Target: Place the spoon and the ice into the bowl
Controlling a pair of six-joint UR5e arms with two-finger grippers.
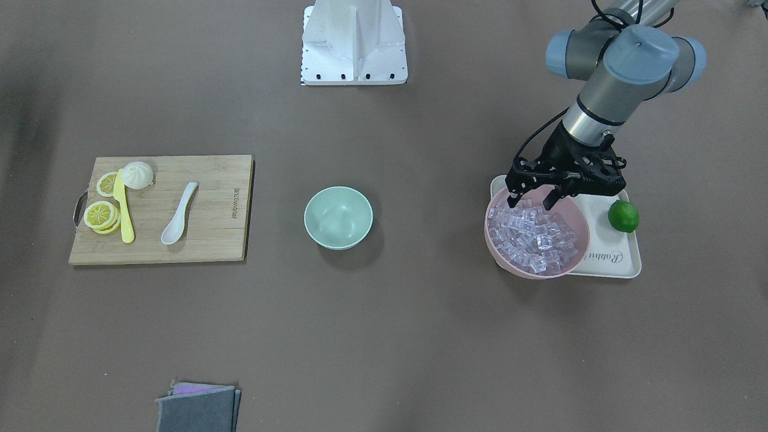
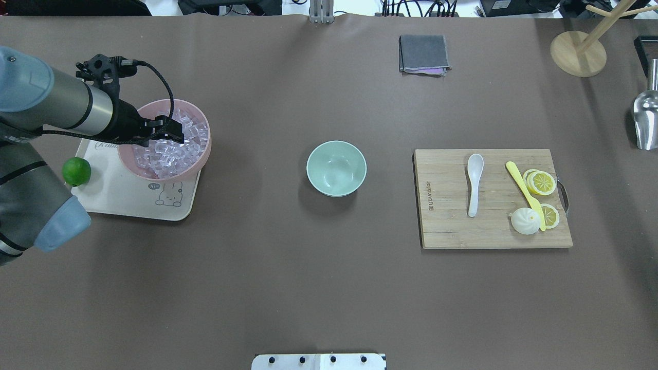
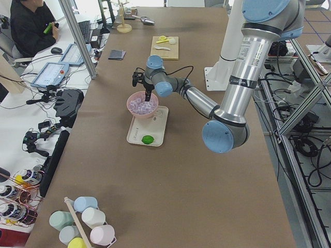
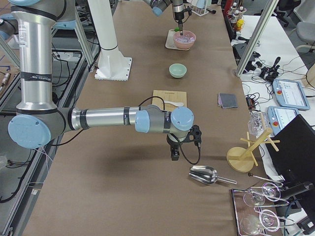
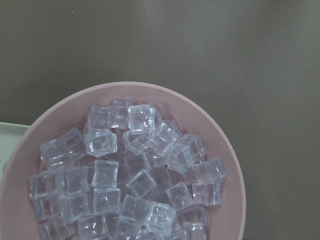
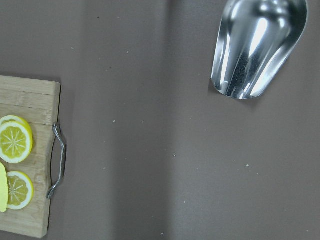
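Note:
The white spoon (image 1: 179, 214) lies on the wooden cutting board (image 1: 210, 240), also in the overhead view (image 2: 474, 182). The mint-green bowl (image 1: 338, 217) stands empty at the table's middle (image 2: 336, 168). Clear ice cubes (image 1: 531, 237) fill a pink bowl (image 2: 154, 105); the left wrist view looks straight down on them (image 5: 130, 175). My left gripper (image 1: 531, 203) hangs open just over the ice, holding nothing (image 2: 172, 131). My right gripper (image 4: 173, 153) shows only in the exterior right view, low over the table beyond the board; I cannot tell whether it is open or shut.
The pink bowl sits on a cream tray (image 2: 128, 200) with a lime (image 2: 76, 171). A yellow knife (image 2: 524, 192), lemon slices (image 2: 543, 182) and a bun (image 2: 525, 221) share the board. A metal scoop (image 6: 257, 47), folded cloths (image 2: 423, 53) and a wooden stand (image 2: 578, 53) lie farther off.

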